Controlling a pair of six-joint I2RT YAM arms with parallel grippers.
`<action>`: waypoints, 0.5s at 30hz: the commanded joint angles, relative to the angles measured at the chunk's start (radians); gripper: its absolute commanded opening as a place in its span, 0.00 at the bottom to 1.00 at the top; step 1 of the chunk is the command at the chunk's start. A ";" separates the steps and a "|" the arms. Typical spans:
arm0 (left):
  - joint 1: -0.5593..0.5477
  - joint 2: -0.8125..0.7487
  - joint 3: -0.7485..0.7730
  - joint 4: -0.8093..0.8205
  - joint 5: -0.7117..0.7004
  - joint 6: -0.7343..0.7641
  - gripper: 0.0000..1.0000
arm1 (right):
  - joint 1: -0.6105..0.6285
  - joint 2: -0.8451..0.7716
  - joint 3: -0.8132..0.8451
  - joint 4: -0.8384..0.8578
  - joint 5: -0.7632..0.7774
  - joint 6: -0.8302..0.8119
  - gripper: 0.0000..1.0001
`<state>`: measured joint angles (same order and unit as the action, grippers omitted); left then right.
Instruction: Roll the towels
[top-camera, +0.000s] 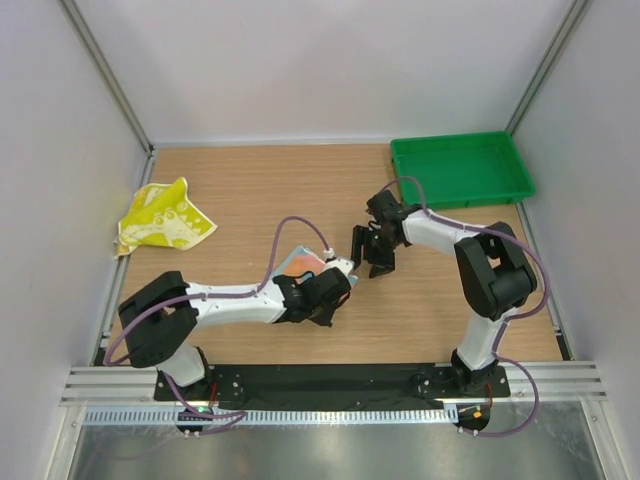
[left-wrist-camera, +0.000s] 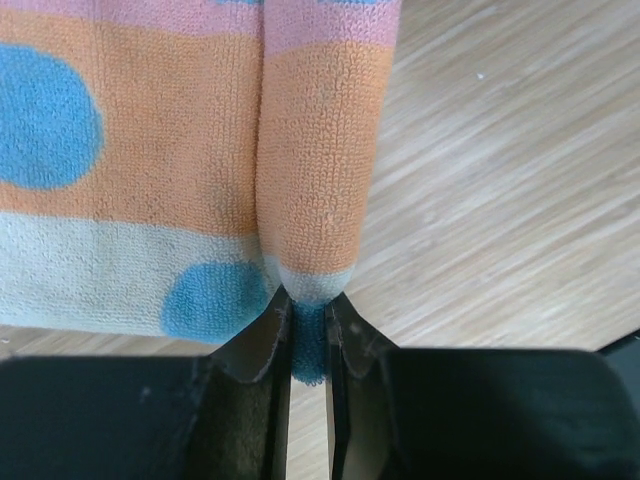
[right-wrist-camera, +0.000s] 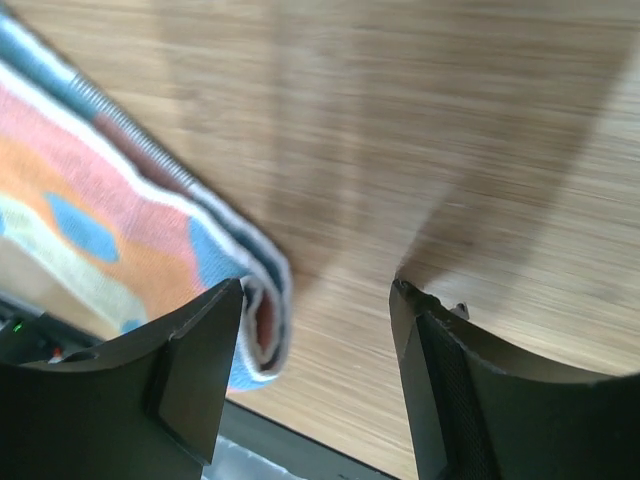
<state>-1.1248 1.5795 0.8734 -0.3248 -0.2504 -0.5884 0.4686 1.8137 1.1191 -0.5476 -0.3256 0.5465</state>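
**Left pinching the dotted towel, right spread beside it**

Top view only:
- yellow towel (top-camera: 163, 218) lies crumpled at the far left of the table (top-camera: 450, 310), well apart from both arms.
- green tray (top-camera: 460, 168) sits at the far right corner. Both towels are on the wood, outside it.
- both grippers meet near mid-table. The blue-dotted towel (top-camera: 298, 262) is mostly hidden under the left wrist, with only a small corner showing. Grip state is not readable from here.

Left wrist view only:
- left gripper (left-wrist-camera: 308, 322) has its jaws pressed nearly together, pinching a raised fold of the blue-dotted towel.
- the fold runs up and away from the fingertips as a narrow ridge. A blue tuft of cloth sits right in the slot between the jaws.
- the rest of the cloth spreads flat to one side: orange, pink and pale bands with blue dots. Bare wood is on the other side.

Right wrist view only:
- right gripper (right-wrist-camera: 317, 292) has its jaws spread wide, with nothing clamped.
- the doubled-over edge of the same towel lies just beside one finger, poking into the gap, with its layers visible at the fold. Can't tell whether it touches that finger.
- the other finger is over bare wood.
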 joint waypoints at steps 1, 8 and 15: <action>0.016 0.010 0.056 -0.051 0.115 0.021 0.08 | -0.013 -0.069 0.041 -0.092 0.172 -0.040 0.68; 0.105 0.033 0.056 0.009 0.370 -0.028 0.07 | -0.019 -0.235 -0.004 -0.106 0.234 -0.030 0.68; 0.233 0.076 0.058 0.064 0.609 -0.114 0.07 | -0.021 -0.378 -0.102 -0.015 0.068 -0.028 0.68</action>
<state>-0.9253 1.6421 0.9127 -0.3172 0.2024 -0.6495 0.4480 1.4990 1.0580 -0.6086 -0.1734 0.5247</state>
